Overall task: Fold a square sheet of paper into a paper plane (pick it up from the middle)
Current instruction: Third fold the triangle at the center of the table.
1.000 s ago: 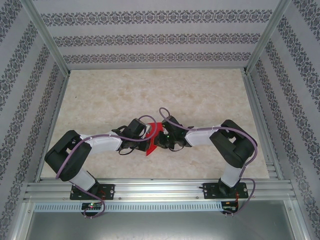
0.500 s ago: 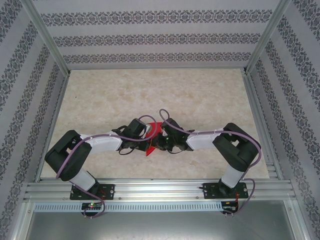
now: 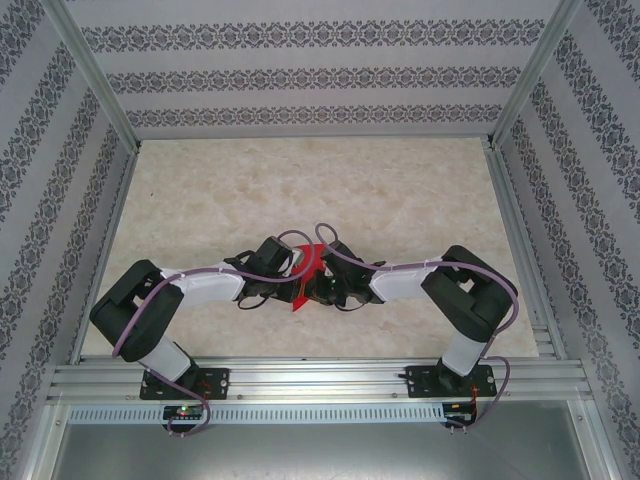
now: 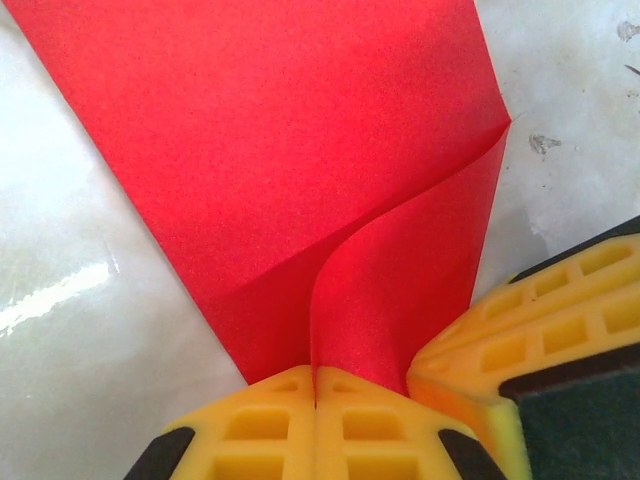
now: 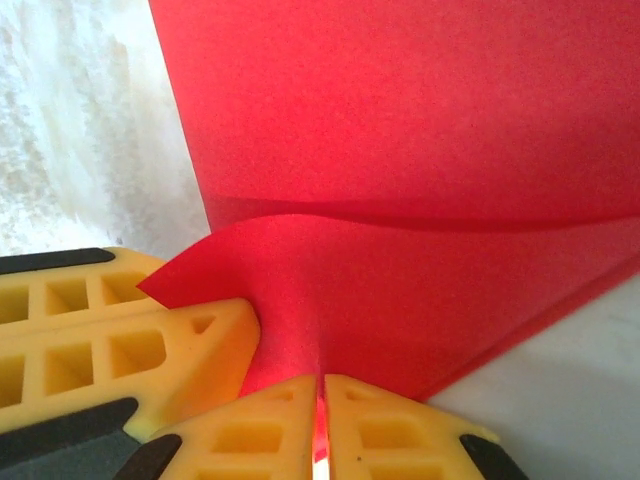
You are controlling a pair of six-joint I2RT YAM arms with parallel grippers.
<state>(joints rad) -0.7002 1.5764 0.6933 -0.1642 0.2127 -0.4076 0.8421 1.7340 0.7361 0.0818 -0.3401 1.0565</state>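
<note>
The square sheet of paper (image 3: 304, 272) is bright red and lies folded into a narrow shape pointing toward the arms, between the two grippers at the table's near middle. My left gripper (image 3: 291, 281) is shut on a raised flap of the paper (image 4: 300, 150), the pads (image 4: 280, 400) pressed together on the fold. My right gripper (image 3: 317, 286) is nearly shut on the opposite raised layer of the paper (image 5: 420, 110), with red showing in the thin slit between its fingertips (image 5: 375, 400). The two grippers nearly touch each other.
The marble-patterned table (image 3: 300, 190) stretches behind the grippers to patterned walls. Aluminium frame posts (image 3: 95, 80) stand at the sides and a rail (image 3: 320, 380) runs along the near edge. Each wrist view catches the other gripper's yellow fingers (image 4: 545, 330) close beside the paper.
The right arm has moved left, bringing its gripper closer to the left gripper with the paper pinched between them. The left arm has stayed put.
</note>
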